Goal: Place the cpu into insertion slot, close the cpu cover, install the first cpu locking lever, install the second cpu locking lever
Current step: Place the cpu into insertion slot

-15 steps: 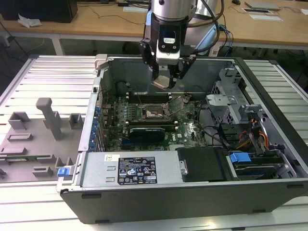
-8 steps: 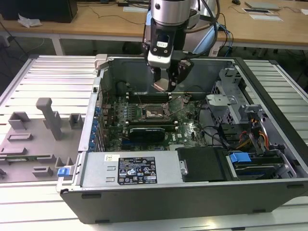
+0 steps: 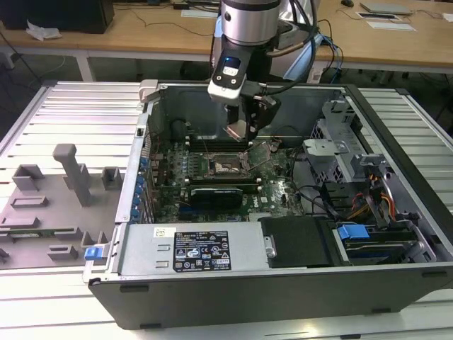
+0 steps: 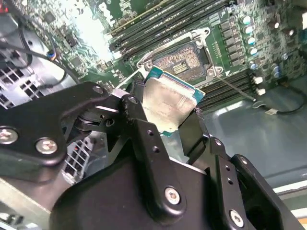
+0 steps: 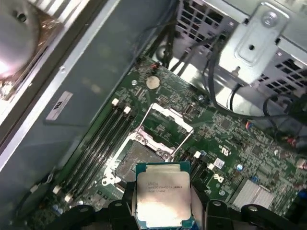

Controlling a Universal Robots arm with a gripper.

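In the exterior view, cpu (image 3: pixel 236 130) in the gripper (image 3: pixel 243 132), apart at 12 o'clock of the insertion slot (image 3: pixel 228 166)

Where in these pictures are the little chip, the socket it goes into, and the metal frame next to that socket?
cpu (image 5: pixel 163 196), first wrist view, middle of its metal top.
insertion slot (image 5: pixel 132 159), first wrist view, dark pin field.
cpu cover (image 5: pixel 173 116), first wrist view, silver frame edge.

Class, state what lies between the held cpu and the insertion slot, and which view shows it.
Nothing: in the first wrist view the stretch from the cpu to the insertion slot is bare.
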